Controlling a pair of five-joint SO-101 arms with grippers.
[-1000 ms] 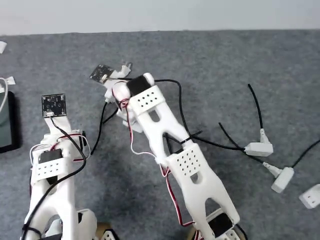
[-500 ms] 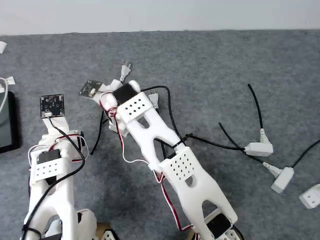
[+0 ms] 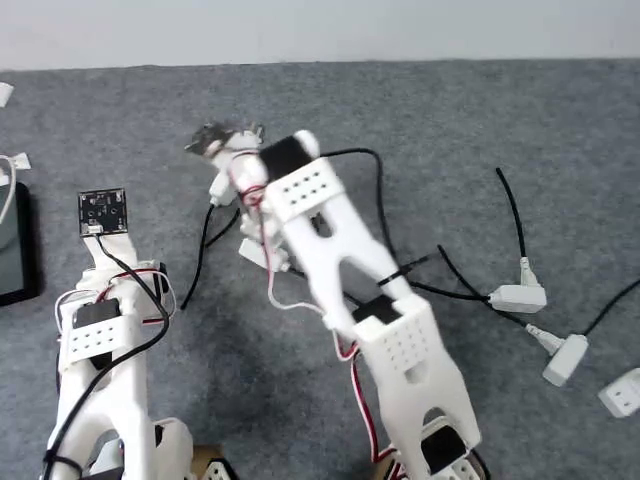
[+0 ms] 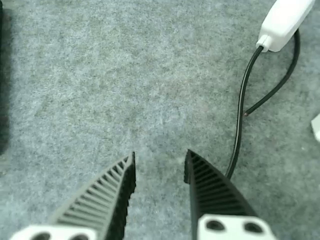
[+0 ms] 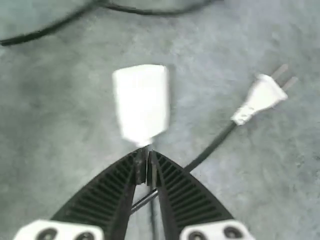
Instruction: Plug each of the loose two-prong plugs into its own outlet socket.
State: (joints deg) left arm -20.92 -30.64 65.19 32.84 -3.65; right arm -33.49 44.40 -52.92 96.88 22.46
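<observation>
Presently the right gripper (image 5: 143, 152) is closed tight at the rear end of a white outlet socket (image 5: 140, 100). The socket projects straight ahead of the fingertips, its long axis in line with the jaws (whether the pinch falls on the block's tail or on the thin lead running back between the fingers cannot be told).

A two-prong plug (image 5: 262, 94) lies on the grey carpet (image 5: 60, 100) just beside the socket, off to one flank and apart from it. Its long axis runs oblique to the socket's. Its prongs point away from the gripper, not toward the socket's face, and its black cord (image 5: 212, 145) trails back toward the jaws.

The left gripper (image 4: 159, 159) hangs over bare carpet with a moderate gap between its fingers, holding nothing. A white connector body (image 4: 284, 22) on a black lead lies ahead of it and to one side.

Judgement: the right arm is nearer the plug but occupied. The free left arm would have to take the plug, and plug and socket must be turned face to face before mating.
</observation>
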